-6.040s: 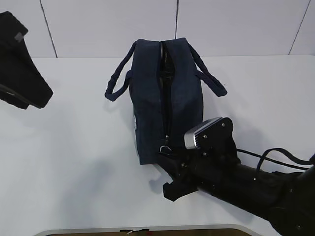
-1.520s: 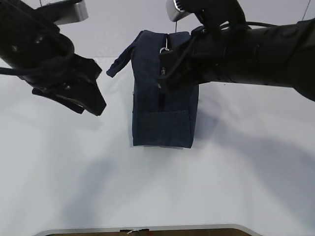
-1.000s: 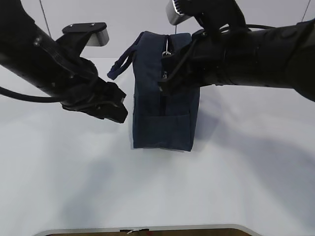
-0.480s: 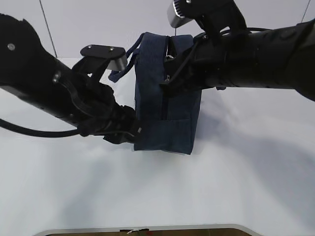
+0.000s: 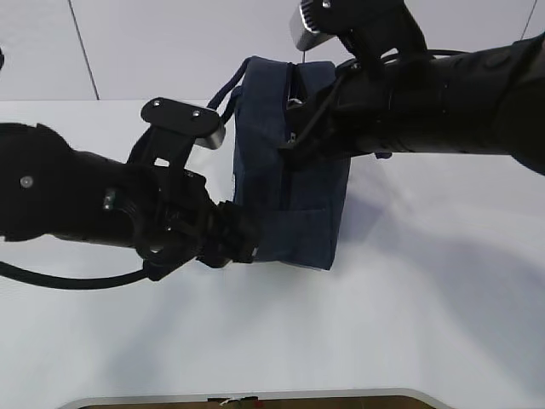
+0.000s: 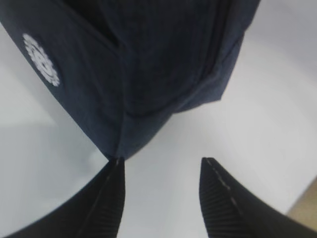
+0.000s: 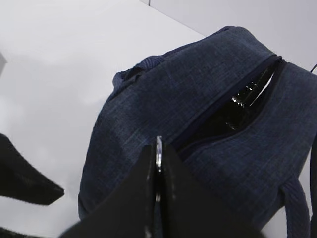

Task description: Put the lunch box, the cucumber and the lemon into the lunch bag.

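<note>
— While the right claw (image 7: 157, 171) pinches the ring pull (image 7: 158, 148), is the lunch bag (image 5: 289, 162) being opened?
— No, closed; left claw (image 6: 161, 171), spread, sits just below its corner. Next: brace, keep zipping.

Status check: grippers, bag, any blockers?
Right gripper shut on ring pull. Left gripper open at lunch bag bottom corner. No blockers visible.

Left tool (image 5: 243, 243) blocks the lunch bag's (image 5: 294, 196) lower left corner; right tool (image 7: 157, 171), pinched on the zipper ring, crowds its top. Bare surface (image 5: 426, 281) lies right of and in front of the bag.
</note>
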`<state>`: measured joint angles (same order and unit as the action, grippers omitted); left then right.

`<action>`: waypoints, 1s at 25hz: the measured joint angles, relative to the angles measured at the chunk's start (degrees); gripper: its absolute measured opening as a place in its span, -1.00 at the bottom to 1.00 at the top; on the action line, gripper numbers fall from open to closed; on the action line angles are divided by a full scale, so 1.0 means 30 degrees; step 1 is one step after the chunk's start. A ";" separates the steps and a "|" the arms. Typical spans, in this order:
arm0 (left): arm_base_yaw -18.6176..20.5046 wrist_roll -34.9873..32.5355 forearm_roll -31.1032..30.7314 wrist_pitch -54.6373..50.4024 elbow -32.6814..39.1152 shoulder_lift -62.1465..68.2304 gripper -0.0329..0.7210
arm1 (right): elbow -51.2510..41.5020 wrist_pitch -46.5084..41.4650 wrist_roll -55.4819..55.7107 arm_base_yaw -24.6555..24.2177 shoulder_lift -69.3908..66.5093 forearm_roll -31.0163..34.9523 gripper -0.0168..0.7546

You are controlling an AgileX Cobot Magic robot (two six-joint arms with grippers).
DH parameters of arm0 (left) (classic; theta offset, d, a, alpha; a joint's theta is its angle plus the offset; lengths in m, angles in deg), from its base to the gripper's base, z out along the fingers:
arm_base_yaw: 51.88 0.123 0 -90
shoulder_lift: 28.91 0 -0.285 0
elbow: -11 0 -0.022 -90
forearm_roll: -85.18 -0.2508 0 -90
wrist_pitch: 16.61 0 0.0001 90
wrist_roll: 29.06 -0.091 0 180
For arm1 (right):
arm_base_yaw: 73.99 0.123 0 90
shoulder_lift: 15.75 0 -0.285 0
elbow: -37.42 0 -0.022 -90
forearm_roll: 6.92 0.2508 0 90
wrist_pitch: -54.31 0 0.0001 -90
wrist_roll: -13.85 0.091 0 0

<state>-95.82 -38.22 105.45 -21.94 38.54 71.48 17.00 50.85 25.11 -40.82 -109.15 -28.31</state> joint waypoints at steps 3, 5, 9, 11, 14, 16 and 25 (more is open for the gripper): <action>-0.0125 0.0000 0.0000 0.2282 0.0496 0.0000 0.03 | 0.0000 -0.0210 0.0000 0.0000 0.0000 0.0000 -0.94; -0.0138 0.0000 0.0000 0.3366 0.0570 0.0000 0.03 | 0.0000 -0.0210 0.0000 0.0000 0.0000 0.0000 -0.94; -0.0138 0.0000 0.0033 0.4774 0.0570 0.0000 0.03 | 0.0009 -0.0222 0.0000 0.0000 0.0000 0.0000 -0.94; -0.0138 0.0000 0.0033 0.5408 0.0579 0.0000 0.03 | 0.0009 -0.0222 0.0000 0.0000 0.0000 0.0000 -0.94; -0.0138 -0.0013 0.0033 0.5849 0.0579 0.0000 0.02 | 0.0009 -0.0222 0.0000 0.0000 0.0000 0.0000 -0.94; -0.0138 -0.0013 0.0033 0.5974 0.0579 0.0040 -0.05 | 0.0009 -0.0222 0.0000 0.0000 0.0000 0.0111 -0.94; -0.0245 -0.0043 -0.0312 0.6373 0.0579 0.0272 -0.63 | 0.0009 -0.0263 0.0000 0.0000 0.0000 0.0383 -0.94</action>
<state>-96.56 -38.35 104.52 -2.82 40.28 72.30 17.02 50.06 25.11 -40.82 -109.15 -27.16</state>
